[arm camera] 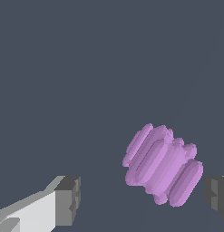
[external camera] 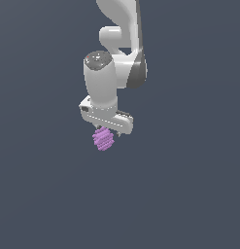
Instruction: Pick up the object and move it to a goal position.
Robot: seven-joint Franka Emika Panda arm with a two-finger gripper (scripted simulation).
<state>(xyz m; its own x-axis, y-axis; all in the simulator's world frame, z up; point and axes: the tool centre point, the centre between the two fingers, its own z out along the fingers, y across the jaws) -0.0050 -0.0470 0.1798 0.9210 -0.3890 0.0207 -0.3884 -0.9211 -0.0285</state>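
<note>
The object [external camera: 103, 139] is a small light-purple lumpy thing with stacked ridges. In the exterior view it sits just under the white gripper [external camera: 110, 130], which hangs from the arm and points down. In the wrist view the object [arm camera: 163, 165] lies between the two dark finger pads, much nearer to one pad [arm camera: 216, 197] than to the other [arm camera: 68, 201]. A gap shows on both sides of it, so the gripper [arm camera: 143, 197] is open and not touching it. The upper part of the object is visible below the gripper in the exterior view.
A plain dark grey-blue ground [external camera: 189, 194] fills both views. No other objects, edges or goal marker show. The white arm [external camera: 116, 68] rises above the gripper to the top of the exterior view.
</note>
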